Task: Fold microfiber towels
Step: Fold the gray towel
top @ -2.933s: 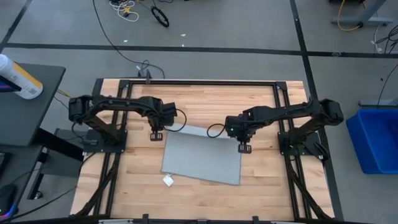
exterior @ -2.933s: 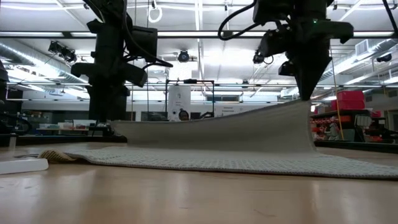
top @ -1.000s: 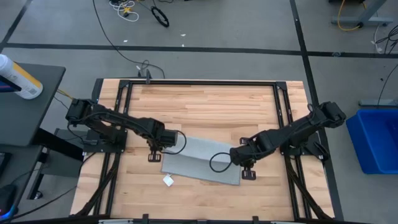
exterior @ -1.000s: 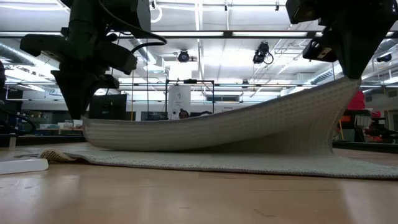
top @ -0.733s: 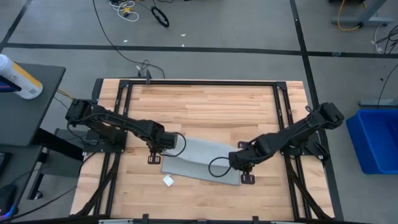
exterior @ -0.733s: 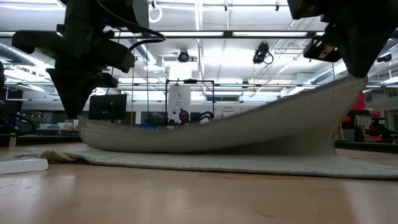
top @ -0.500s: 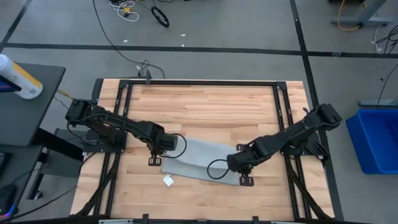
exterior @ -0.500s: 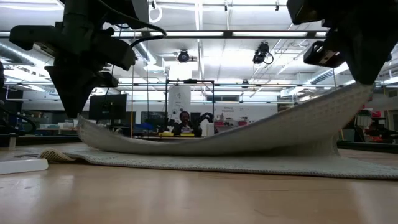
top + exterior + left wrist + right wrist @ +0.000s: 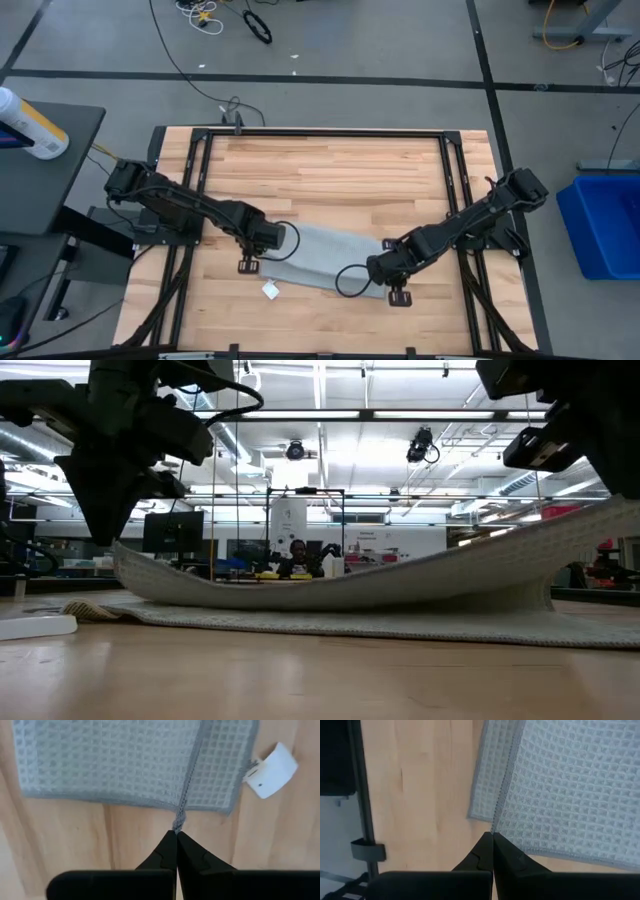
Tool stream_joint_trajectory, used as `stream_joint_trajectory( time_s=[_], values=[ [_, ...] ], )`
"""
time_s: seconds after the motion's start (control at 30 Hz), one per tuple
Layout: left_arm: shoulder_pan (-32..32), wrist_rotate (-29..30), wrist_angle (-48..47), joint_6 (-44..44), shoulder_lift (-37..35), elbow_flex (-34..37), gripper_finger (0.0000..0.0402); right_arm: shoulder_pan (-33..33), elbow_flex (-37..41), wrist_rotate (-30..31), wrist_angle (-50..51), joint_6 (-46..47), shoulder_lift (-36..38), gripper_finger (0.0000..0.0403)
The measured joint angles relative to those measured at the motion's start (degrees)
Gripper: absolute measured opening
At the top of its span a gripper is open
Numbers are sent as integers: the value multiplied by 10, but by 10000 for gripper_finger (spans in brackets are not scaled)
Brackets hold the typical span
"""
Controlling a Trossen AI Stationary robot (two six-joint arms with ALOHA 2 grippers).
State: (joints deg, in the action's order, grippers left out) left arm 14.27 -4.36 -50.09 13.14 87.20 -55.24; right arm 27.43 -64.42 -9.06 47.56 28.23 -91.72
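Towel (image 9: 318,258), grey-blue with a waffle weave, lies at the near middle of the wooden worktop (image 9: 330,170), one edge raised above the flat part and sagging between the two arms. The left end effector (image 9: 176,836) is clamped on one lifted corner of the towel, just above the worktop; the right end effector (image 9: 492,837) is pinched on the other lifted corner, over the towel's right edge. A small white tag (image 9: 271,771) lies on the wood, attached at a towel corner near the left end effector.
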Motion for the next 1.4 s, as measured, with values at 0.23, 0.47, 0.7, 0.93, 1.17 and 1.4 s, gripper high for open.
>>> stream_joint_trajectory(
  time_s=[0.23, 0.47, 0.7, 0.93, 1.17, 1.4],
  values=[
    [15, -12, 26, 14, 0, 0, 0, 11, 0, 1, -19, 5, -4, 0],
    [16, -16, 42, 18, 0, 2, 0, 15, 0, 3, -43, 5, -20, 0],
    [16, -46, 94, 45, 0, 54, 0, 22, 0, 2, -48, 4, -32, 0],
    [19, -53, 113, 38, 0, 58, 0, 22, 5, -20, -62, 1, -62, 0],
    [18, -56, 127, 38, 0, 78, 0, 22, 9, -34, -80, -4, -102, 0],
    [19, -57, 143, 42, 0, 85, 0, 19, 9, -41, -90, -16, -126, 0]
  ],
)
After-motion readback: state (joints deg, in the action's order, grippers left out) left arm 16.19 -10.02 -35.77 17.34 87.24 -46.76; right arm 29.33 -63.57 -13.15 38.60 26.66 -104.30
